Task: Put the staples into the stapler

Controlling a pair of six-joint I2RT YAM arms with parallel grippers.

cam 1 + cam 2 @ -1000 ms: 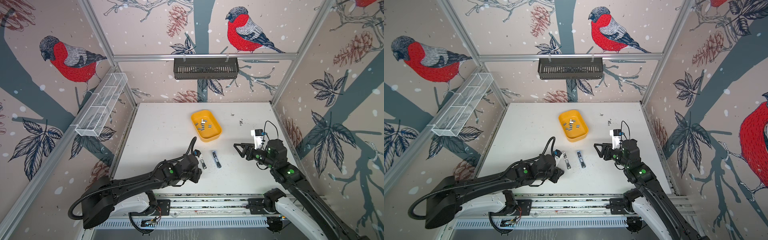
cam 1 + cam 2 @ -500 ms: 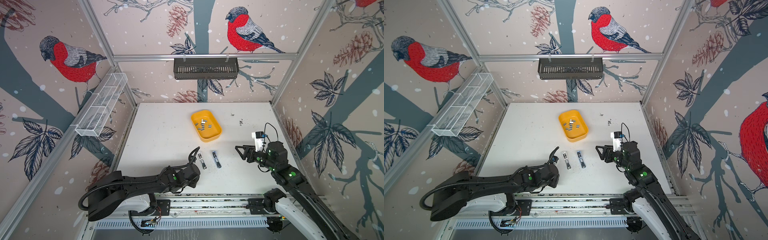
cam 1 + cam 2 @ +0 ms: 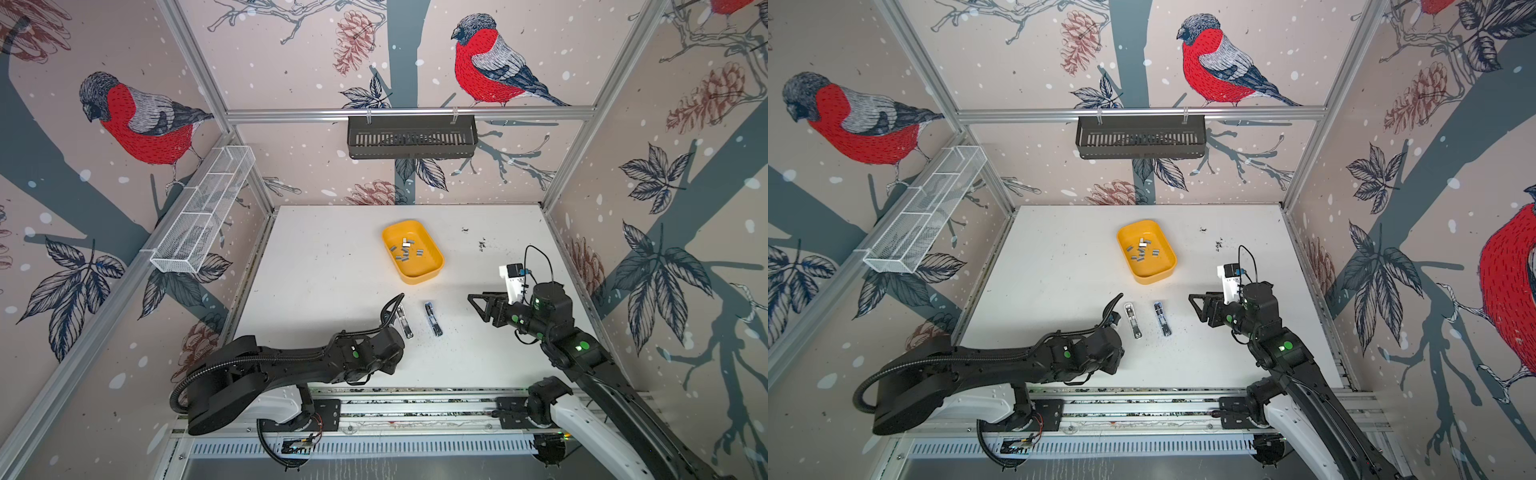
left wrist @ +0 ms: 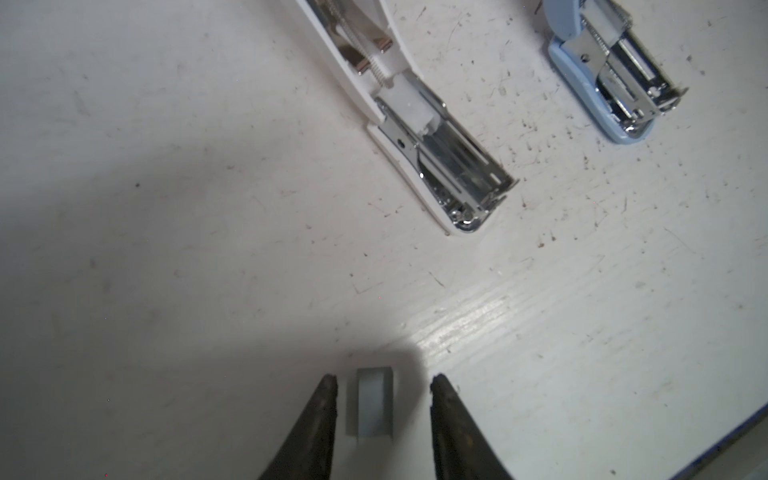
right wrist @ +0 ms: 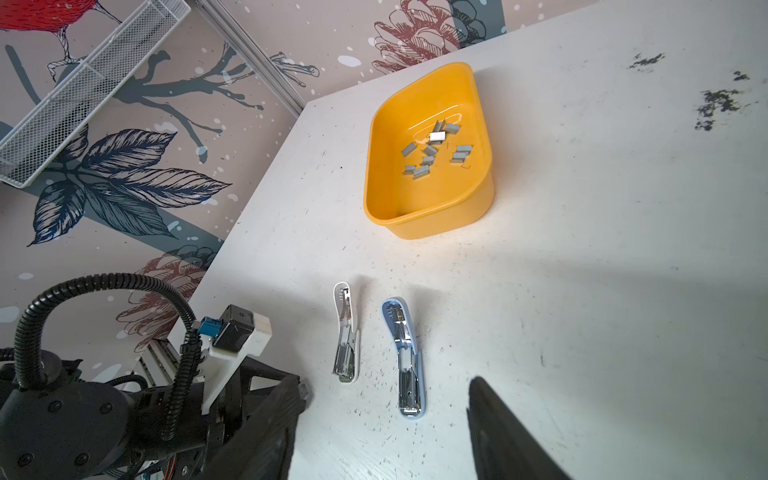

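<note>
Left tool (image 4: 384, 379) hangs released, a staple strip (image 4: 375, 403) lying loose between its jaws on the bench (image 4: 208, 249); right tool (image 3: 478, 308) gapes, grasping nothing.

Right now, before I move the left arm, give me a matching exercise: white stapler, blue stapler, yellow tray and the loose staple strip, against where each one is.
Things:
1. white stapler
2. blue stapler
3. yellow tray
4. loose staple strip

Places:
A. holds the heap of staples
B. between the left gripper's open jaws
C. lies opened on the table, on the side toward the right gripper
D. lies opened on the table, on the side toward the left gripper

Pairs: 1-D, 2-C, 3-A, 4-B
</note>
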